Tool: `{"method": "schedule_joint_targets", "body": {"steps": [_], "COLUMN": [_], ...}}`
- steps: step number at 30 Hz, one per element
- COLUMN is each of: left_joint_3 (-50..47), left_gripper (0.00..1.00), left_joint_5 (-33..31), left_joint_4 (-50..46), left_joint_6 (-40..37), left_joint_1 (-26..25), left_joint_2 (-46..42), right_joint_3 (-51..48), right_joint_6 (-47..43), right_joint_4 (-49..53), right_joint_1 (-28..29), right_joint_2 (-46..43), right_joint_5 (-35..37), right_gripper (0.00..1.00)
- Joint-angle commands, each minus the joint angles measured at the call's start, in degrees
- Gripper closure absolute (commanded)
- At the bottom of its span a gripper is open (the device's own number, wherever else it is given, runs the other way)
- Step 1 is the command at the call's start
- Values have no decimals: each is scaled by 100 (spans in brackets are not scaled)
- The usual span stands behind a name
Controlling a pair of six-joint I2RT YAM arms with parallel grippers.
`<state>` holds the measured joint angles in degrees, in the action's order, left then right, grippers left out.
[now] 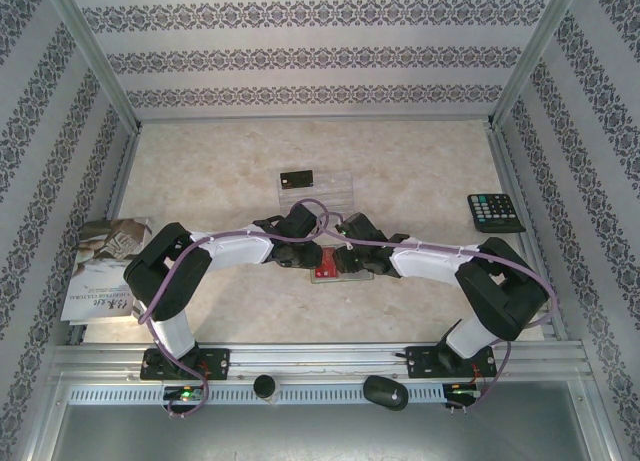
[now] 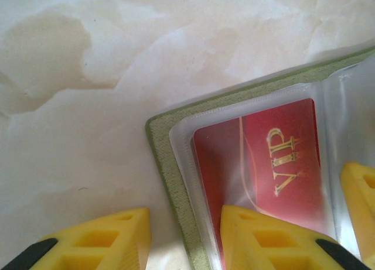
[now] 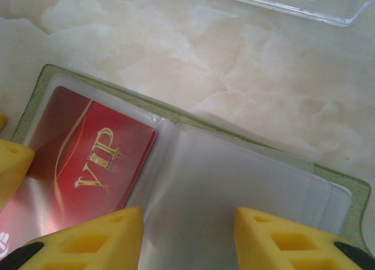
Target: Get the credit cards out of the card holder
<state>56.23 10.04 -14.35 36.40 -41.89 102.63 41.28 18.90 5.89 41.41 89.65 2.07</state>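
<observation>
Beneath left fingers (image 2: 269,241) and right fingers (image 3: 88,241), both pairs apart, lies the open card holder (image 2: 163,159).

Gold serif letters "VIP" stand on the glossy red rectangular plastic card (image 2: 258,164), read through the clear sleeve of the olive-green flat folding card holder (image 2: 170,182); the word runs sideways in the left wrist view and slants upward in the right wrist view. A white mark at that card's cut-off lower corner in the right wrist view is illegible. Print on the pale printed paper booklet (image 1: 105,266), the keys of the black rectangular calculator (image 1: 495,212) and a pale patch on the small black plastic card (image 1: 297,178) are too small to read.
</observation>
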Motion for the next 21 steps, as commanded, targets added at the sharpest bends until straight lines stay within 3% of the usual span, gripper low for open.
{"method": "schedule_joint_targets", "body": {"steps": [1,21], "left_joint_3": [-307,-364], "left_gripper": [64,63], "left_joint_5": [316,301], "left_joint_4": [847,884], "left_joint_6": [-67,-41], "left_joint_1": [-75,-66], "left_joint_2": [813,775], "right_joint_3": [108,58], "right_joint_6": [-47,173], "right_joint_4": [-2,-163], "right_joint_1": [65,122], "right_joint_2": [128,108], "right_joint_5": [-87,-381], "right_gripper": [54,53]}}
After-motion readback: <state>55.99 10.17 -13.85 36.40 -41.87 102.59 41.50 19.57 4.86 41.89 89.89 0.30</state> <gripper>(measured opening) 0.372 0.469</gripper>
